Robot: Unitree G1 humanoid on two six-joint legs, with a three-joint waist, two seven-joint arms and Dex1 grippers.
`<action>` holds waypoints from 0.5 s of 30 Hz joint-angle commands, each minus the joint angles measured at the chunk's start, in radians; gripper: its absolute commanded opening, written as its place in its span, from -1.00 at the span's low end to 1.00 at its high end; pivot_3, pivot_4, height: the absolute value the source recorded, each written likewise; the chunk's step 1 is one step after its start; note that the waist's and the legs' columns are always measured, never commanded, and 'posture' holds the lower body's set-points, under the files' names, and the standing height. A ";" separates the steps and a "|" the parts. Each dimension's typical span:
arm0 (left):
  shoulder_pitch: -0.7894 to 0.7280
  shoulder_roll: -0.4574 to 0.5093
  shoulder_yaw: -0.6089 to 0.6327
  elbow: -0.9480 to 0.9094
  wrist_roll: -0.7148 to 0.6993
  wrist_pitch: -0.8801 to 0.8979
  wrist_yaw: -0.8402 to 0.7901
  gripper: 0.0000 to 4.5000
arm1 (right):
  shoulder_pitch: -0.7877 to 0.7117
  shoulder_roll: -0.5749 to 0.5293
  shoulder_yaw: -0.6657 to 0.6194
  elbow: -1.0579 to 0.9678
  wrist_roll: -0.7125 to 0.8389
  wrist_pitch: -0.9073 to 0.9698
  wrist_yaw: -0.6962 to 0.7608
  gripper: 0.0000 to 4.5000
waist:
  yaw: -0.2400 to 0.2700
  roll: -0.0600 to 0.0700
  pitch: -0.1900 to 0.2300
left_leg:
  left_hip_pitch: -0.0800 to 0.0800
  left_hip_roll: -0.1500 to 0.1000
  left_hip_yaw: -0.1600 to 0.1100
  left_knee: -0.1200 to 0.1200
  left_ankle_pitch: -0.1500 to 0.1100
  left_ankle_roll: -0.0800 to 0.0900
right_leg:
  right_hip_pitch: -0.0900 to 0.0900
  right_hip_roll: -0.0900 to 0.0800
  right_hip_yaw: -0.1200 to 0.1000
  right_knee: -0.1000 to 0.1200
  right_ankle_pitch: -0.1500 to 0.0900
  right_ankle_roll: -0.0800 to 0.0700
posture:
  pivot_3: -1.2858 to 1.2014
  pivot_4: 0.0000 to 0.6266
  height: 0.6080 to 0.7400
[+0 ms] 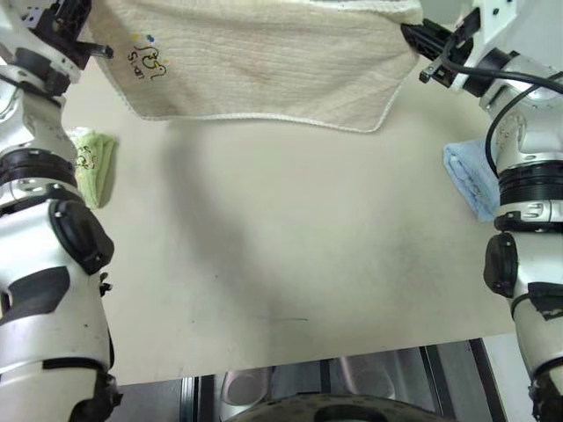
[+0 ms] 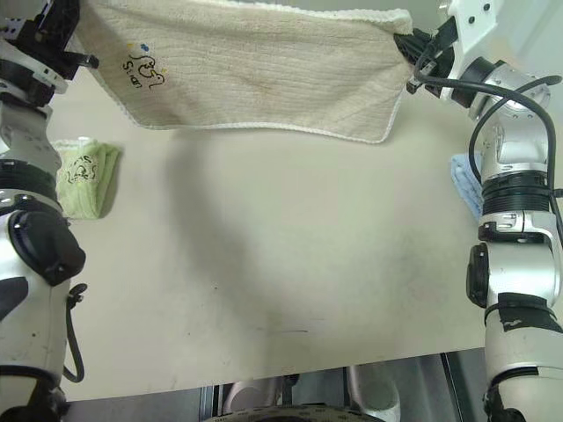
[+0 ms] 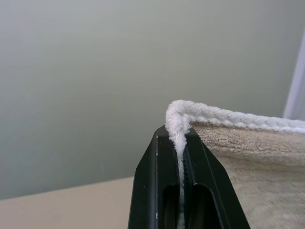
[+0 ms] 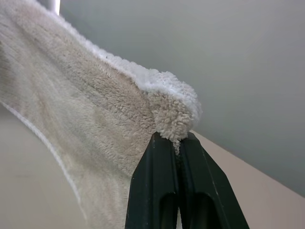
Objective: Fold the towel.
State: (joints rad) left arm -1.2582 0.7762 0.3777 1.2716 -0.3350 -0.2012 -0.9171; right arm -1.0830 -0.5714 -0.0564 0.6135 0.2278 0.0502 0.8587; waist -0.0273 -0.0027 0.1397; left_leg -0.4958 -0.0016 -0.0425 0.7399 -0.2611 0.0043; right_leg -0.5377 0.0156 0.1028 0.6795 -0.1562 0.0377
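The beige towel (image 1: 264, 61) with white corded edging and a small printed emblem hangs spread in the air above the far part of the table, held by its two upper corners. My left gripper (image 3: 180, 138) is shut on the left corner, the white cord pinched between its black fingers. At the right corner, my right gripper (image 4: 174, 138) is shut on the bunched terry edge. In the head views the left gripper (image 1: 88, 44) is at the top left and the right gripper (image 1: 413, 35) at the top right. The towel's lower edge hangs free above the tabletop.
A folded light green towel (image 2: 84, 176) lies at the table's left edge beside my left arm. On the right edge, behind my right arm, lies a folded light blue towel (image 1: 471, 176). The beige table (image 1: 281, 264) ends at a front edge near the bottom.
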 commanded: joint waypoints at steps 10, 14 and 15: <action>0.422 0.272 -0.027 -0.231 -0.041 0.412 -0.596 -0.99 | 0.528 -0.146 -0.113 -0.711 0.284 0.230 0.177 -1.00 | -0.004 0.000 0.000 | -0.007 0.001 -0.005 0.017 -0.002 0.004 | 0.002 -0.001 -0.006 0.001 0.005 0.002 | 0.03 -0.52 0.44; 0.606 0.320 -0.032 -0.365 -0.046 0.473 -0.645 -0.99 | 0.699 -0.174 -0.142 -0.887 0.367 0.338 0.163 -1.00 | 0.000 0.000 0.000 | 0.020 0.001 -0.007 0.019 -0.012 0.021 | 0.030 -0.002 -0.009 0.001 -0.002 -0.010 | 0.03 -0.52 0.44; 0.669 0.331 -0.036 -0.405 -0.041 0.473 -0.658 -0.99 | 0.750 -0.177 -0.149 -0.933 0.388 0.363 0.156 -1.00 | -0.001 0.000 -0.001 | 0.026 0.000 -0.007 0.016 -0.014 0.021 | 0.036 -0.002 -0.009 0.000 -0.003 -0.011 | 0.03 -0.52 0.44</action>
State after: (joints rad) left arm -0.6291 1.0785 0.3348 0.9151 -0.3714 0.2591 -1.5338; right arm -0.3637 -0.7293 -0.1580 -0.2470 0.5649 0.3743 1.0281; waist -0.0284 -0.0030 0.1392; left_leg -0.4641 -0.0021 -0.0489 0.7534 -0.2752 0.0251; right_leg -0.4982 0.0134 0.0939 0.6795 -0.1592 0.0259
